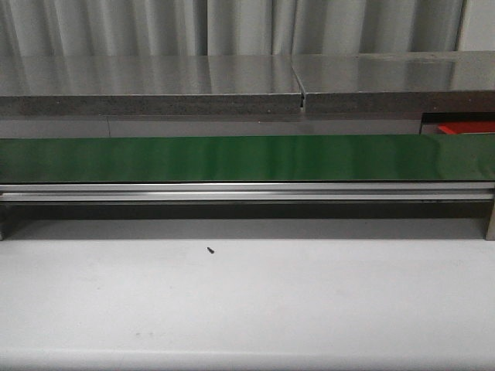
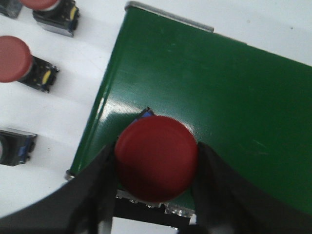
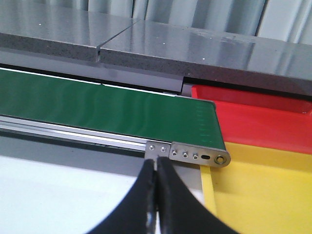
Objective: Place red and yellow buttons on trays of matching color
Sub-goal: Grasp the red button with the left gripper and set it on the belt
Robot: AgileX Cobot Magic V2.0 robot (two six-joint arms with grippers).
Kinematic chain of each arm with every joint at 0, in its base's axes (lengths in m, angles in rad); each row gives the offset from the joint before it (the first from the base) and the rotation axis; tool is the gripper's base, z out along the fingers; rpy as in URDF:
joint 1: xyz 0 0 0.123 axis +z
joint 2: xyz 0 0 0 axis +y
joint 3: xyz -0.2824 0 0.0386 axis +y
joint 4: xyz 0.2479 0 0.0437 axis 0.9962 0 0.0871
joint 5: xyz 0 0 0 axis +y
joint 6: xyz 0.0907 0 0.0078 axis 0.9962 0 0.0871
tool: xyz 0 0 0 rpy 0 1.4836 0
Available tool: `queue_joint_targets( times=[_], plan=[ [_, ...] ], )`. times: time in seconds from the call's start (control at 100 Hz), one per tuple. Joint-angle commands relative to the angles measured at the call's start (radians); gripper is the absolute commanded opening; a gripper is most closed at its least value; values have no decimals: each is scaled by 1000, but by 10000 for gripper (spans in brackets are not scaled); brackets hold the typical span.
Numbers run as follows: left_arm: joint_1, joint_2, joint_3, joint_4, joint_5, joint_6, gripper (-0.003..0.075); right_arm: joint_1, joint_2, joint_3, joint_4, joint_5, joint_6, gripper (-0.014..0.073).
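Left wrist view, upper left: two red buttons [image 2: 17, 59] on white surface; lower centre: left gripper [image 2: 156, 168] clenched on a red button [image 2: 157, 157] above the green belt [image 2: 219, 97].

Front view: belt spans mid-frame; red tray [image 1: 464, 126] at right edge.

Right wrist view: right gripper [image 3: 157, 195] fingers pressed together, empty, lower centre; red tray and yellow tray [image 3: 263, 190] at right.

1. Long green conveyor belt [image 1: 232, 158] running side to side across the front view, glossy, with a silver aluminium rail [image 1: 232, 193] along its near edge.
2. Grey speckled countertop [image 1: 155, 81] behind it, split by a seam [image 1: 302, 97] right of centre.
3. Pale curtain [image 1: 232, 23] at the back.
4. White table [image 1: 247, 301] in front, tiny dark screw [image 1: 210, 250] lying on it.
5. Belt's end bracket [image 3: 200, 155] with small bolts.
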Motion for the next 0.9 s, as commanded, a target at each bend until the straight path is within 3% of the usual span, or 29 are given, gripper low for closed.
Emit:
queue_joint_targets(
  times=[0.0, 0.16, 0.23, 0.3, 0.47, 0.54, 0.89],
  plan=[
    [-8, -17, -37, -37, -55, 3, 62, -1, -18, 1, -8, -78, -3, -67],
    [-8, 14, -37, -99, -60, 52, 69, -1, -18, 1, -8, -78, -3, -67],
    [-8, 19, -37, -101, -58, 55, 107, -1, -18, 1, -8, -78, -3, -67],
    [-8, 19, -37, -117, -52, 87, 208, -1, -18, 1, -8, -78, -3, -67],
    [-8, 5, -37, -164, -38, 137, 615, -1, -18, 1, -8, -78, -3, -67],
    [-8, -11, -37, -164, -38, 137, 693, -1, -18, 1, -8, -78, -3, -67],
    [10, -161, -37, -141, -33, 139, 659, -1, -18, 1, -8, -78, -3, -67]
  ],
)
